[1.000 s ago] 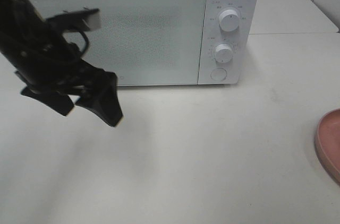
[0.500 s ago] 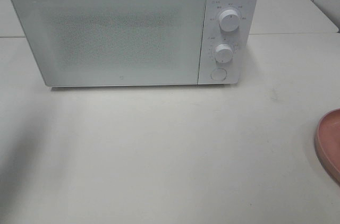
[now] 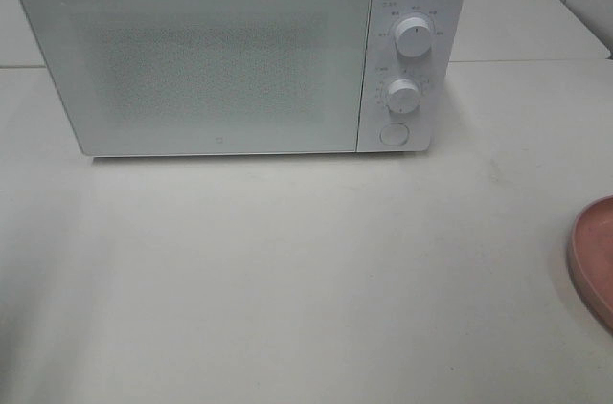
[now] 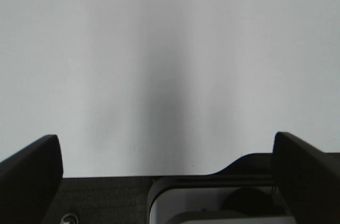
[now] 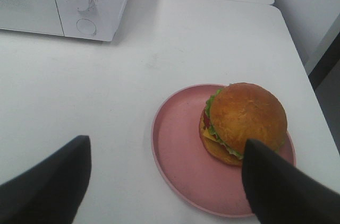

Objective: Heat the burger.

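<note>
The white box-shaped microwave oven (image 3: 239,50) stands at the back of the pale bench (image 3: 316,280), its door shut. Well to its right and nearer the front lies the round pink plate (image 5: 180,155) — on it, toward one side, sits the golden-bunned burger (image 5: 244,120).

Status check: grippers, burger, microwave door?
Left gripper open, empty. Right gripper open above burger on pink plate. Microwave door shut; nothing in the way.

Place: we take it for a plain kitchen-like test bench.
Appliance: we see a boxy white microwave (image 3: 239,50), door closed.
Surface: we see a bare off-white tabletop (image 3: 306,280).
Tableware: we see a round pink plate (image 5: 180,155).
</note>
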Available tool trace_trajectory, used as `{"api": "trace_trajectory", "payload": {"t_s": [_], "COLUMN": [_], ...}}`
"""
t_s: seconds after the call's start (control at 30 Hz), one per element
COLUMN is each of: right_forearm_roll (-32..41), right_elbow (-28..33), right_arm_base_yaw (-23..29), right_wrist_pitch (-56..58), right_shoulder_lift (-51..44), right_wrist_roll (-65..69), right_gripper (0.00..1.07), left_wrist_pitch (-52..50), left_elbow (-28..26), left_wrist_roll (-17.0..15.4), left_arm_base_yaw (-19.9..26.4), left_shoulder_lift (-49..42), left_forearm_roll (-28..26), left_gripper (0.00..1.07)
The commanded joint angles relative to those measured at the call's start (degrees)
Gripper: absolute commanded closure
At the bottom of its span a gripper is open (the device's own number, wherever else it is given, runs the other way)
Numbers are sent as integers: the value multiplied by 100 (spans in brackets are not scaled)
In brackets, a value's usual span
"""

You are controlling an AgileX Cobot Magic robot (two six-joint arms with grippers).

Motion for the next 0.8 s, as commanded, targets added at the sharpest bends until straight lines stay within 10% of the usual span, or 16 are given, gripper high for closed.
{"api": "trace_trajectory", "payload": {"t_s": [0.03, 0.8], "right_forearm_roll": [0, 0], "right_elbow": [11, 11], "right_arm_base_yaw": [-29, -29], "right_wrist_pitch": [-86, -86], "right_shoulder_lift": [-149, -149], "right_wrist_roll": [-34, -34], "right_gripper": [31, 31], "left_wrist_pitch": [-321, 258], "left_elbow": [315, 481], "left_wrist_roll": [-40, -120], "left_arm_base_yaw": [29, -160], "left_shoulder_lift": [-722, -3398], "left_forearm_roll": [40, 97], "left_gripper": [7, 7]}}
